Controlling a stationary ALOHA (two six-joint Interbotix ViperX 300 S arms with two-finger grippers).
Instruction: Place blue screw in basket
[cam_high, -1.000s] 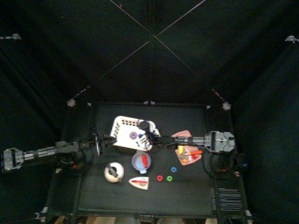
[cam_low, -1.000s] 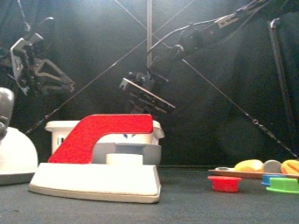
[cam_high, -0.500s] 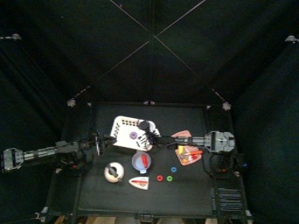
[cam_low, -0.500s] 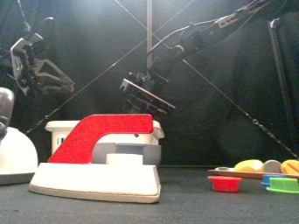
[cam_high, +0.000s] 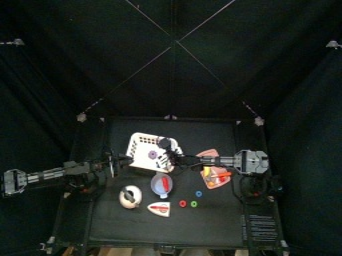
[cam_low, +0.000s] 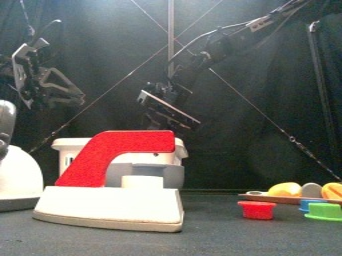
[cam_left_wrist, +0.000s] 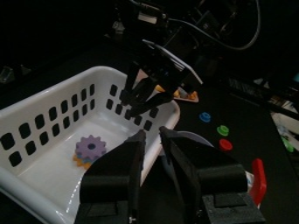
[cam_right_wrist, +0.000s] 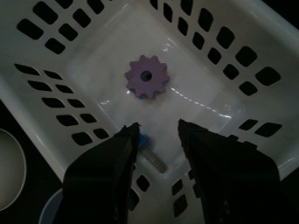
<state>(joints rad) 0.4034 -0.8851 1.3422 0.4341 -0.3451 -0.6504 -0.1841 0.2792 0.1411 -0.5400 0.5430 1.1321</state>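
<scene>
The white holed basket (cam_high: 139, 140) stands at the table's middle left; it also shows in the front view (cam_low: 67, 150), the left wrist view (cam_left_wrist: 47, 101) and the right wrist view (cam_right_wrist: 233, 52). A purple gear (cam_right_wrist: 146, 74) lies on its floor, also seen in the left wrist view (cam_left_wrist: 90, 147). My right gripper (cam_high: 166, 152) hangs over the basket (cam_left_wrist: 149, 92), jaws pointing down (cam_right_wrist: 160, 140) and wide open above a small blue screw (cam_right_wrist: 142, 138). My left gripper (cam_high: 110, 163) rests left of the basket with its jaws wide open and empty (cam_left_wrist: 155, 136).
A red and white iron-shaped toy (cam_low: 114, 180) stands in front of the basket. A white dome-shaped toy (cam_high: 130, 196) lies at the front left. Small coloured rings (cam_low: 257, 208) and a tray of toy food (cam_high: 214, 175) lie to the right.
</scene>
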